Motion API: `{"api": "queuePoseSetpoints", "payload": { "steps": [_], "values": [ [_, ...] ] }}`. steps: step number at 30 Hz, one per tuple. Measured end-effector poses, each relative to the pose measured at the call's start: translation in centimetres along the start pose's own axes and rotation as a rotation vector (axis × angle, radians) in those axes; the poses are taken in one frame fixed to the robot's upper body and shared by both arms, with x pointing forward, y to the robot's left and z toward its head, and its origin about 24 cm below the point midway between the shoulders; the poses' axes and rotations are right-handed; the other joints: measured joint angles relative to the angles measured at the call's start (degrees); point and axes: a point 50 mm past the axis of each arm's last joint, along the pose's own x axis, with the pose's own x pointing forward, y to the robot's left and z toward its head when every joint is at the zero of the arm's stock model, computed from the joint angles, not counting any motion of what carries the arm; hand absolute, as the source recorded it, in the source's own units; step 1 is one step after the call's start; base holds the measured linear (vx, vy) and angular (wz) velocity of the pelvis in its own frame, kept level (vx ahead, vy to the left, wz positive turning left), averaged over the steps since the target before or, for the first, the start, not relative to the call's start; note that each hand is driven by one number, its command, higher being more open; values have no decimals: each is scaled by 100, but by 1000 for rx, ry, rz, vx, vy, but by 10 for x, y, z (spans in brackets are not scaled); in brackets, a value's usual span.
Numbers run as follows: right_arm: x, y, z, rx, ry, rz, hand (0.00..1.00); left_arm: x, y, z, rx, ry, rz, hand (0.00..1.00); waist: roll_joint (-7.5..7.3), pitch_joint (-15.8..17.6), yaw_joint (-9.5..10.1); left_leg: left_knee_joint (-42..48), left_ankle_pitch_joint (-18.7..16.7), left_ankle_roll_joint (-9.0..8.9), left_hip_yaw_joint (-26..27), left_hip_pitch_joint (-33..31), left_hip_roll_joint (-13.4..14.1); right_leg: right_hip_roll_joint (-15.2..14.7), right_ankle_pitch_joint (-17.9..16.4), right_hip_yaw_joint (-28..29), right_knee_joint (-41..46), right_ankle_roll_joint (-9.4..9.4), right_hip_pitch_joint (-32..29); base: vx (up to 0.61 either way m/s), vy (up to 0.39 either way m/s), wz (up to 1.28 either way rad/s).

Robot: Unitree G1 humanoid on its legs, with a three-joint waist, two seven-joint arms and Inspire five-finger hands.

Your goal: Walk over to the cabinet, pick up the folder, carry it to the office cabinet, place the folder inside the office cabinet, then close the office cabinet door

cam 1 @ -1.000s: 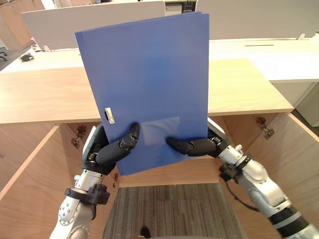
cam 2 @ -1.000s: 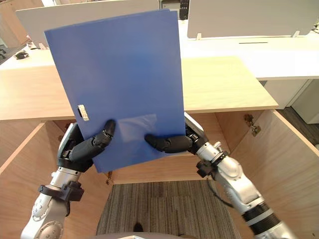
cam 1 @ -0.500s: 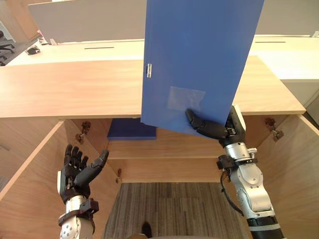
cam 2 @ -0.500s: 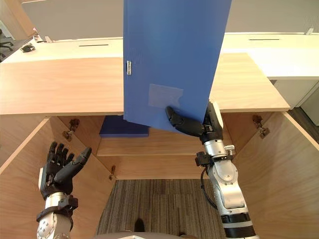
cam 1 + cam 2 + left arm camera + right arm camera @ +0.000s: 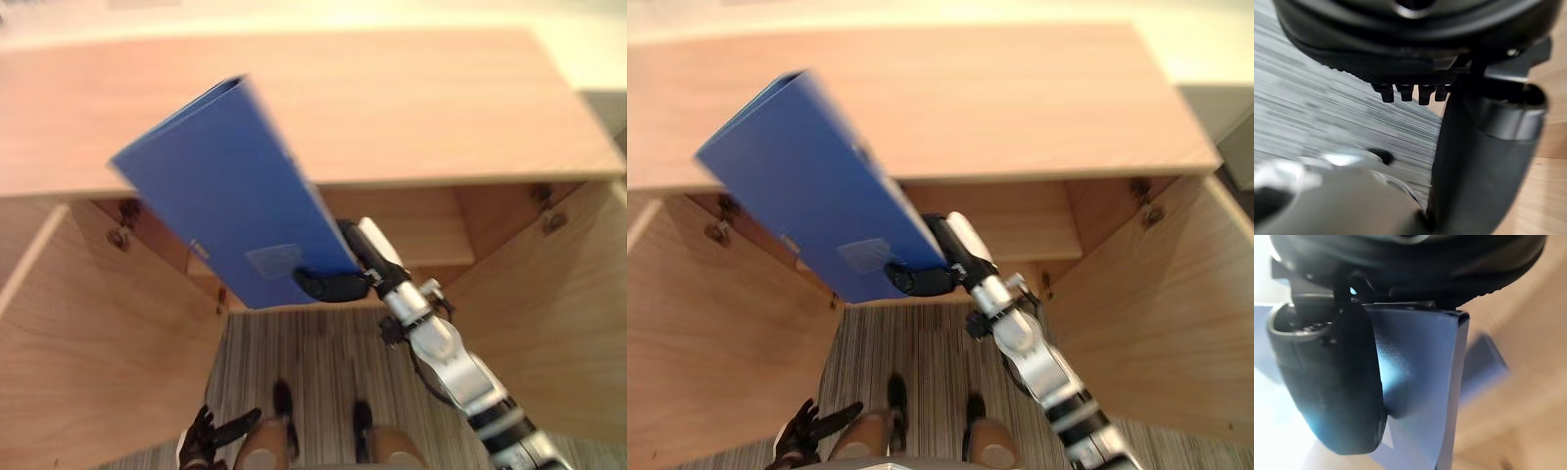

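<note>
1. The folder is held in the air before the open office cabinet and is pinched at its lower corner by the right hand.
2. The thumb is pressed flat on the near blue face, as seen in the right wrist view. The other fingers are hidden behind the cover.
3. From that grip the folder is tilted away toward 10 o'clock, and its upper end is seen against the cabinet's wooden top.
4. The left hand is seen low at 7 o'clock, well apart from the folder, above the striped carpet floor. Its fingers are straight and spread — nothing is held.
5. The cabinet's doors are swung open — one at 9 o'clock, the other at 3 o'clock.
</note>
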Motion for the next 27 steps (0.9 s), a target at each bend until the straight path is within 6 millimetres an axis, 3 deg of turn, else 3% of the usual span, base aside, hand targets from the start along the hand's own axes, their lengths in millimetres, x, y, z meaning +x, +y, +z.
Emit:
{"api": "queuePoseSetpoints", "payload": {
  "steps": [2, 3, 7, 12, 17, 21, 27],
  "values": [
    [5, 3, -5, -50, 25, 33, 0, 5, -4, 15, -1, -47, -5, 100, 21, 226, 6, 366, -96, 6, -49, -408, 12, -25, -160, -35, 446, -12, -444, -195, -9, 12],
    [8, 0, -10, -71, 52, 34, 0, 9, -9, 27, -11, -86, -18, 100, 58, 350, 14, 642, -145, 13, -72, -790, 48, -44, -242, -36, 766, -11, -827, -172, -7, 7],
    [13, -19, -19, -94, 98, -22, 0, 16, -28, 54, -7, -173, -69, 100, 185, 672, -2, 1152, -228, 94, -180, -1418, 64, -87, -372, -53, 1299, 7, -1434, -100, 6, 5],
    [21, -62, -22, 210, 121, -323, 0, 18, -49, 84, -32, -275, -120, 100, 214, 721, 9, 1966, -486, 135, -296, -2448, 139, -138, -678, -149, 2114, -3, -2387, -51, -1, 8],
    [34, -140, 5, 585, -66, -750, 0, 14, -55, 105, -96, -359, -135, 100, 259, 771, 94, 2615, -658, 162, -364, -3178, 217, -180, -881, -231, 2751, -19, -3061, -34, -11, 1],
    [31, -198, 26, 806, -235, -1003, 0, 10, -65, 121, -187, -415, -147, 100, 302, 808, 168, 2864, -662, 164, -487, -3663, 245, -182, -906, -316, 2961, -32, -3457, -23, 5, 5],
    [37, -217, 21, 1133, -272, -1151, 0, 7, -77, 125, -255, -419, -162, 100, 301, 808, 210, 2872, -677, 132, -489, -3699, 259, -193, -916, -343, 2996, -38, -3498, -27, -19, 1]
  ]
}}
